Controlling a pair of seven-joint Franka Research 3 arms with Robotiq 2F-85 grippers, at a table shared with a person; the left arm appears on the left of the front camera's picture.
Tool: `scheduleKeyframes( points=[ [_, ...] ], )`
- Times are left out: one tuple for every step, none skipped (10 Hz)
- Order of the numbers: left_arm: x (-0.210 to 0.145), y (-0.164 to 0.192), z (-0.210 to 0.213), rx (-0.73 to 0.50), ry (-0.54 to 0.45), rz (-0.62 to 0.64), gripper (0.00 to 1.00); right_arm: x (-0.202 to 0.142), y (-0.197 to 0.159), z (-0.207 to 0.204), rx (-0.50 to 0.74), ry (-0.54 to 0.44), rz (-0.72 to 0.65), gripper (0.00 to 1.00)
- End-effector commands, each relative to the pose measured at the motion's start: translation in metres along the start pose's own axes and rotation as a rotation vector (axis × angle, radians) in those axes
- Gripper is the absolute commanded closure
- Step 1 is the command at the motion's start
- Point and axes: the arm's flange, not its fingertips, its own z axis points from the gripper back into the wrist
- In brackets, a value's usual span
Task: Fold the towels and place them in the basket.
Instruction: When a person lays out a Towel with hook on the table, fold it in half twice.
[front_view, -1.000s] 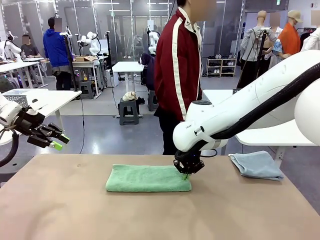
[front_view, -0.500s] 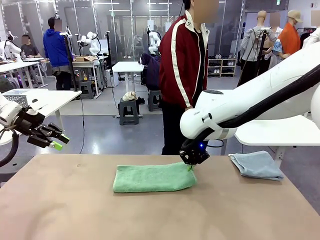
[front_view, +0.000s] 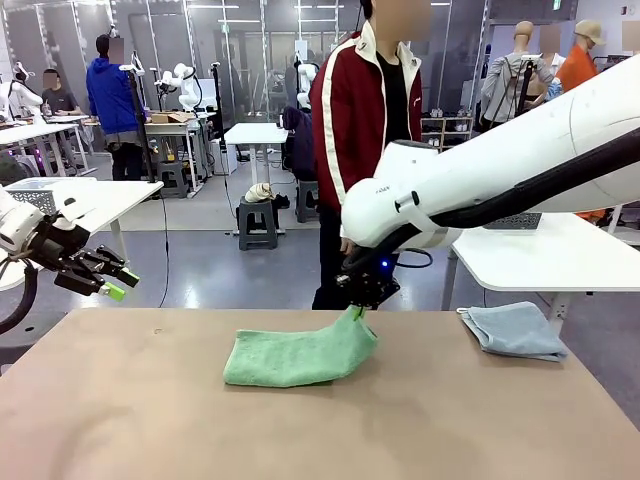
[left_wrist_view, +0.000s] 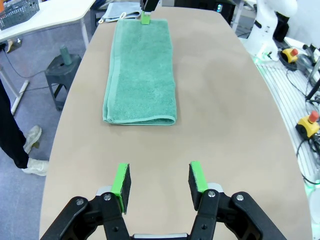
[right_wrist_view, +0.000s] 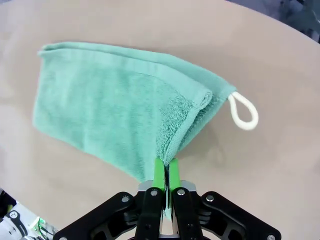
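My right gripper (front_view: 358, 309) is clamped on one end of the green towel (front_view: 297, 355), pinching the cloth between both pads. Compared with a second ago, that end has come up off the table (front_view: 150, 420) and the towel has slid a little toward 3 o'clock; the other end still lies flat. I judge this to be the start of the next fold, with the raised end to be carried over toward 9 o'clock. In the right wrist view the pinched end (right_wrist_view: 165, 150) hangs from the pads, and a white loop (right_wrist_view: 243, 112) sits at 2 o'clock from it.

My left gripper (front_view: 108, 282) hangs off the table edge at 9 o'clock, jaws apart, holding nothing. In its wrist view the towel (left_wrist_view: 141, 70) lies at 12 o'clock, well apart from the pads (left_wrist_view: 121, 181).

Count: one green towel at the table centre; one grey-blue towel (front_view: 514, 330) at 3 o'clock, loosely folded and untouched; two grippers; one person (front_view: 365, 130) at 12 o'clock. No towel is stowed yet.
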Motion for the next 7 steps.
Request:
scheduleKeyframes(
  points=[
    [0.0,0.0,0.0,-0.006,0.005,-0.003,0.39,0.004,0.035,-0.001,-0.022,0.002,-0.004,1.0],
    [0.0,0.0,0.0,-0.006,0.005,-0.003,0.39,0.007,0.058,-0.003,-0.027,0.011,0.008,1.0],
    [0.0,0.0,0.0,-0.006,0.005,-0.003,0.39,0.008,0.082,-0.006,-0.028,0.014,0.004,1.0],
    [0.0,0.0,0.0,-0.006,0.005,-0.003,0.39,0.012,0.106,-0.013,-0.031,0.027,-0.039,1.0],
    [0.0,0.0,0.0,-0.006,0.005,-0.003,0.39,0.015,0.124,-0.021,-0.029,0.037,-0.065,1.0],
    [0.0,0.0,0.0,-0.006,0.005,-0.003,0.39,0.019,0.14,-0.028,-0.022,0.044,-0.129,1.0],
    [0.0,0.0,0.0,-0.006,0.005,-0.003,0.39,0.019,0.154,-0.034,-0.019,0.055,-0.188,1.0]
  ],
)
